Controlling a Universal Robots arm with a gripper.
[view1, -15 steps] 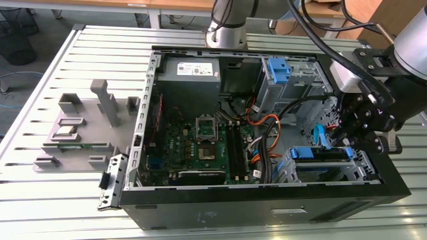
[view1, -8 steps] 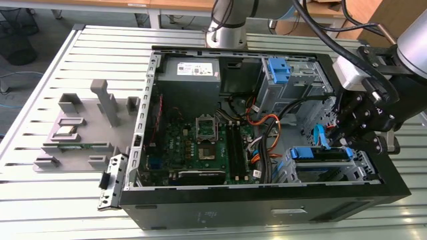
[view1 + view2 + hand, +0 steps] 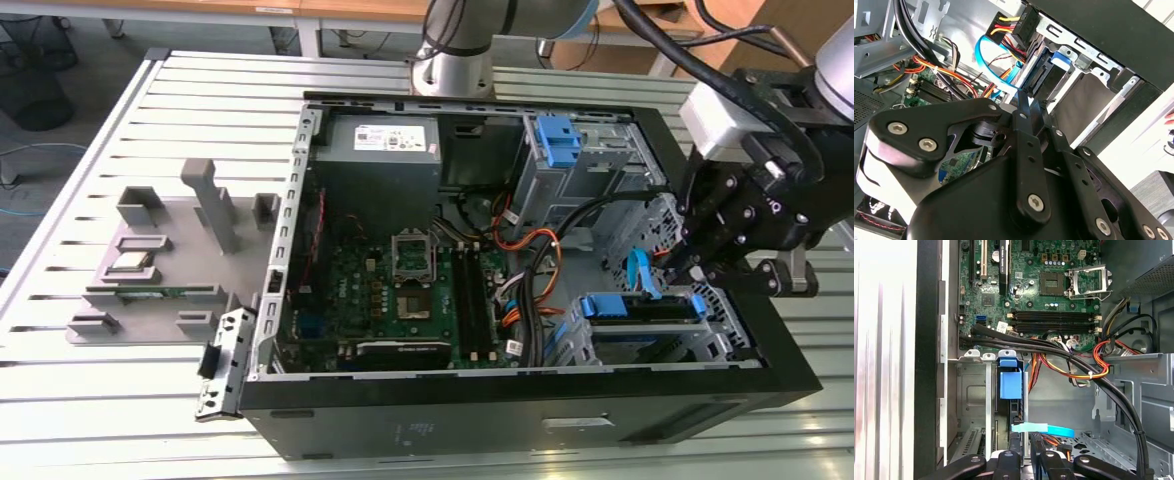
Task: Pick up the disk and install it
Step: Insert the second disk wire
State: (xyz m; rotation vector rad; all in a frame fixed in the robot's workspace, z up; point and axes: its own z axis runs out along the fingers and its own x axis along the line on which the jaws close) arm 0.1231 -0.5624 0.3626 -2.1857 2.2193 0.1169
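The gripper [image 3: 705, 268] hovers over the case's drive bay; its fingers are slightly apart, holding nothing; the disk [image 3: 646, 308] sits in that bay in its blue carrier; any seating push should be square, clear of the cables [image 3: 1069, 347].

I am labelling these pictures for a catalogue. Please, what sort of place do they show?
Probably a robotics lab or test bench: an open black desktop computer case lies on a slotted grey aluminium table, beside a grey plastic parts fixture, with wooden desks behind.
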